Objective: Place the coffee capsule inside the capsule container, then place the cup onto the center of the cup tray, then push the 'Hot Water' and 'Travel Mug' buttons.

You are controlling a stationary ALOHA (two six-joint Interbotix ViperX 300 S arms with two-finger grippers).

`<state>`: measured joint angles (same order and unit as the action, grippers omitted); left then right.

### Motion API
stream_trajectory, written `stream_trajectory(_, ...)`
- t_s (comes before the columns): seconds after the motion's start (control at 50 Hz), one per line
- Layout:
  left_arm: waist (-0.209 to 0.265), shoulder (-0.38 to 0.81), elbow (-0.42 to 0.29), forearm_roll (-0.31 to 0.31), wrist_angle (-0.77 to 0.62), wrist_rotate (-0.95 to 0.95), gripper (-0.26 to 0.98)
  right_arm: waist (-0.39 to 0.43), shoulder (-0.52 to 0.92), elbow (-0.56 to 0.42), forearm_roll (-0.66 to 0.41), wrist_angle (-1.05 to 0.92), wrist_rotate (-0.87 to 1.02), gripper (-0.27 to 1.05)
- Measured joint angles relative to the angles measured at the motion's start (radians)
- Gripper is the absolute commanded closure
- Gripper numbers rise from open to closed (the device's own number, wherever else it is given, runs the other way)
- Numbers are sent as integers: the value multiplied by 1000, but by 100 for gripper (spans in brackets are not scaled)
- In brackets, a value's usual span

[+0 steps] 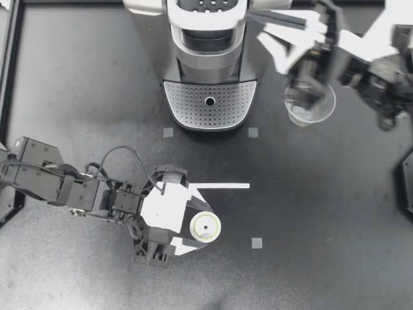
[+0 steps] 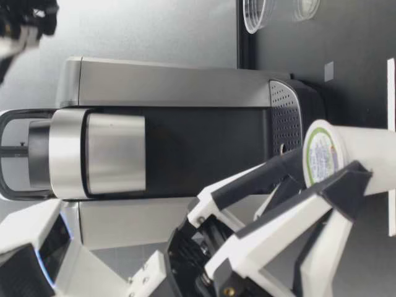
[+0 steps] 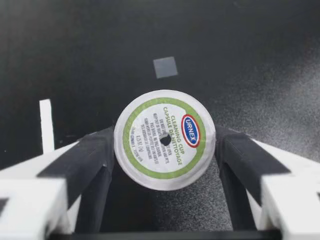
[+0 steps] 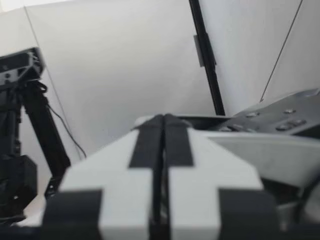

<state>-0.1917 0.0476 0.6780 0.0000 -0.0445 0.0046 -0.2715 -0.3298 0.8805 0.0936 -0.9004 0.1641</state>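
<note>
The coffee capsule [image 1: 205, 227], white with a green-ringed lid, is held upright above the black table in front of the coffee machine [image 1: 208, 58]. My left gripper [image 1: 197, 231] is shut on it, one finger on each side of the capsule [image 3: 165, 139]. In the low view the capsule [image 2: 322, 154] sits between the same fingers [image 2: 291, 216]. My right gripper [image 1: 268, 37] is shut and empty, held high beside the machine's top, its tips [image 4: 162, 122] near the button panel [image 4: 280, 117]. The clear cup [image 1: 311, 103] stands right of the perforated cup tray [image 1: 210, 103], under the right arm.
Small grey square markers [image 1: 257, 243] and a white tape strip [image 1: 222, 186] lie on the table. A black frame [image 1: 8, 77] borders the table's left side. In the low view the cup [image 2: 257, 13] stands beside the machine [image 2: 185, 142].
</note>
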Motion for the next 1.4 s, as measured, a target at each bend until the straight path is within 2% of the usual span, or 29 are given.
stream_trajectory(0.14, 2, 0, -2, 0, 0, 3, 20, 3, -28, 43, -2, 20, 21, 67)
stream_trajectory(0.32, 2, 0, -5, 0, 0, 0, 20, 17, 20, 41, -3, 48, 48, 67)
stream_trajectory(0.5, 2, 0, -5, 0, 0, 0, 20, 23, 86, 15, -5, 54, 51, 67)
stream_trajectory(0.9, 2, 0, -5, 0, 0, 5, 20, 20, 115, -60, -6, 52, 31, 67)
stream_trajectory(1.4, 0, -17, -5, 0, 0, 18, 20, -81, 118, -141, -12, 52, 31, 67)
